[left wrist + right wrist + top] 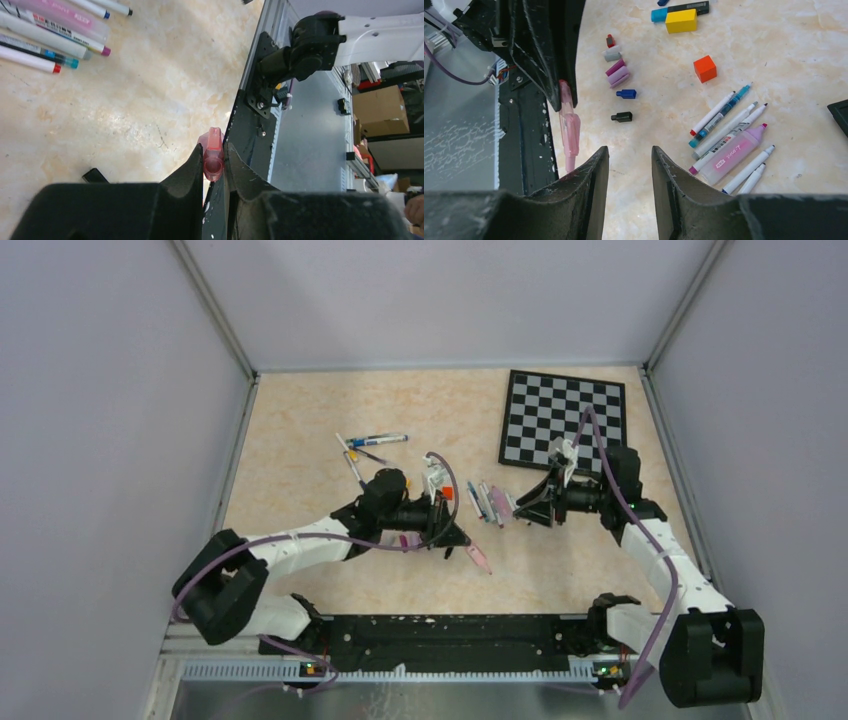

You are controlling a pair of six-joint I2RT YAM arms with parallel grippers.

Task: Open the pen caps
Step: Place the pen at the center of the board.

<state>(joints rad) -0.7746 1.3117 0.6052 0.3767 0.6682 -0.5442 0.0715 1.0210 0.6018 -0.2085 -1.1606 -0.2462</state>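
Pinching a pink pen (pixel 213 161) between the narrowed fingers of my left tool (pixel 214 150), I am holding it over the surface (pixel 774 60). My right tool (pixel 629 150) is hanging part-open and empty, facing it. Loose pen caps (pixel 617 70) are lying beyond, with uncapped pens (pixel 729 135) clustered apart from them.

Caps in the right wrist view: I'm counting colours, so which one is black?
The black cap, at the row's end, beside the blue cap.
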